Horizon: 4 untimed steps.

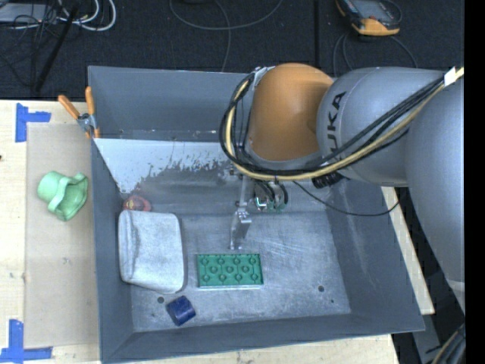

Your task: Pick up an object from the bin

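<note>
My gripper (236, 241) hangs below the orange wrist cover near the middle of the bin, with nothing seen in it. Its tip stands just behind the middle of the far edge of a flat green studded plate (229, 270), which lies on the bin floor. A folded white cloth (151, 250) lies to the left of the plate, well apart from the gripper.
A small dark blue block (180, 309) sits near the bin's front left corner. A small pinkish round thing (137, 202) lies behind the cloth at the left wall. A light green object (64, 194) rests outside the bin on the left. The arm covers the bin's right back part.
</note>
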Each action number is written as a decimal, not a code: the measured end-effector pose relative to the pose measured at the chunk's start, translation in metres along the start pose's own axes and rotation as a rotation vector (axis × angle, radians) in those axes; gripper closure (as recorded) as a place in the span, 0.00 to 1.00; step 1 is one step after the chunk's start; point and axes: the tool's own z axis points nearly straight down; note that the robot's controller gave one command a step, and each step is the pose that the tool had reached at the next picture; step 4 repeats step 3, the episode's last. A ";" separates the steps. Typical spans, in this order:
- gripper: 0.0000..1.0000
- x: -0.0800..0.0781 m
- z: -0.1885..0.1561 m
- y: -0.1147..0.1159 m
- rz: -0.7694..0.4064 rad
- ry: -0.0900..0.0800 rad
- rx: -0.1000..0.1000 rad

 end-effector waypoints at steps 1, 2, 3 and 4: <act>0.00 0.064 0.082 -0.005 -0.111 -0.015 -0.001; 1.00 0.060 0.077 -0.005 -0.107 -0.020 -0.002; 1.00 0.071 -0.054 0.009 -0.072 -0.015 -0.001; 1.00 0.071 -0.054 0.009 -0.072 -0.015 -0.001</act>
